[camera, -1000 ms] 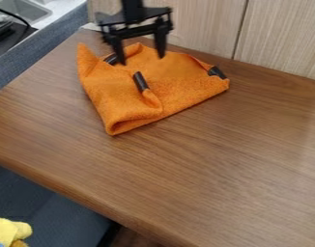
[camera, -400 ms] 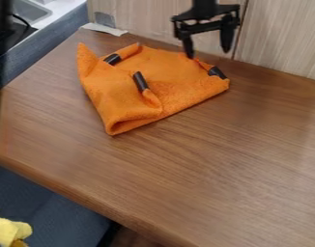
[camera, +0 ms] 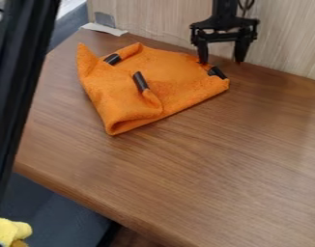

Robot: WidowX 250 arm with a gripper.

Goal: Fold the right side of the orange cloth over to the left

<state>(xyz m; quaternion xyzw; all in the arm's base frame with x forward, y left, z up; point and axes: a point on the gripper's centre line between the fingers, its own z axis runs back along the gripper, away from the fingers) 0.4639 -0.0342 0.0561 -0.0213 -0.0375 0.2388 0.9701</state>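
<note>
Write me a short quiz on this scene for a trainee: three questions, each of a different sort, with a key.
1. Fill in the blank: The gripper hangs with its two fingers ____.
2. Which corner of the orange cloth, as seen in the picture, is nearest the gripper? A) lower B) upper left C) right
3. True or false: The cloth lies folded and rumpled on the wood-grain table.

Key: 1. apart; 2. C; 3. true

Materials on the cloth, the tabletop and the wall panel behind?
Cloth: looks like soft, matte textile, maybe microfiber or terry; fuzzy surface, slumped folds.
Tabletop: wood or wood-look laminate, satin; streaky brown grain, soft sheen at right. Can't tell which.
Wall panel: pale wood or printed laminate, fairly matte; fine vertical grain.
</note>
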